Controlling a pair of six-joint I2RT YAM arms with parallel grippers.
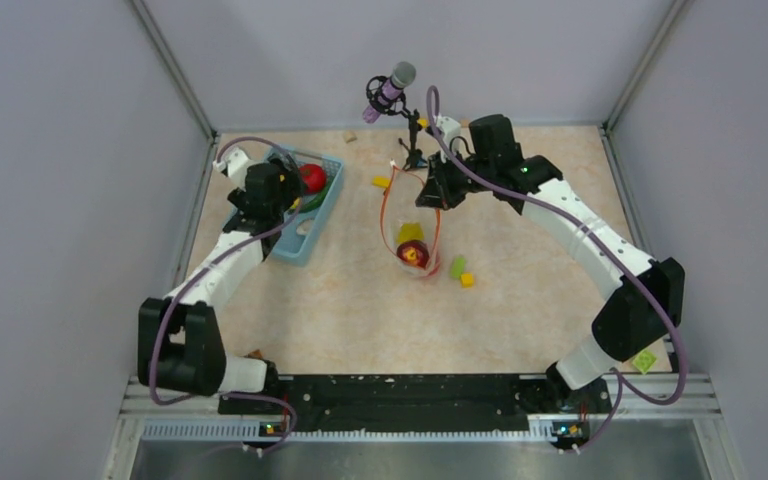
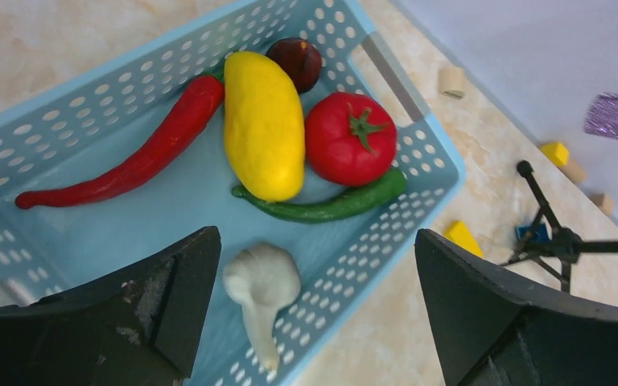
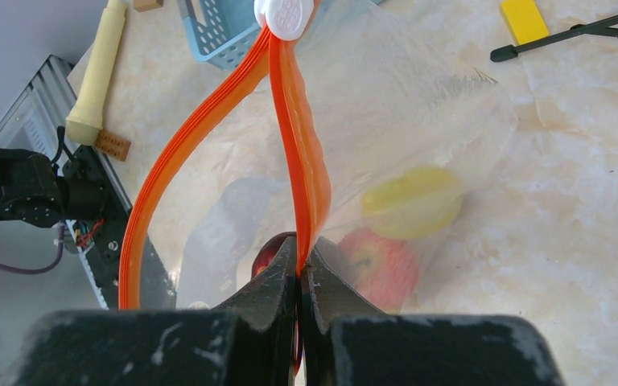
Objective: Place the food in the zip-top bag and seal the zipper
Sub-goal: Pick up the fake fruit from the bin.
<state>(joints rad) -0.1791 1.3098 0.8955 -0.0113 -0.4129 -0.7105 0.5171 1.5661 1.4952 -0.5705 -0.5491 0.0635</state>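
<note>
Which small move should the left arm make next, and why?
Probably move the open left gripper past the garlic to the food at the back of the basket and close: it lies ahead of the jaws, and the right gripper holds the bag open by its zipper.

The left arm (image 1: 222, 268) and right arm (image 1: 590, 232) share white shells, black joint housings and a purple cable (image 1: 173, 312) looped alongside. A green light (image 1: 523, 169) glows on the right arm. The left gripper (image 2: 314, 241) and right gripper (image 3: 299, 249) have matte black wedge-shaped fingers (image 2: 161, 305), scuffed pale.
</note>
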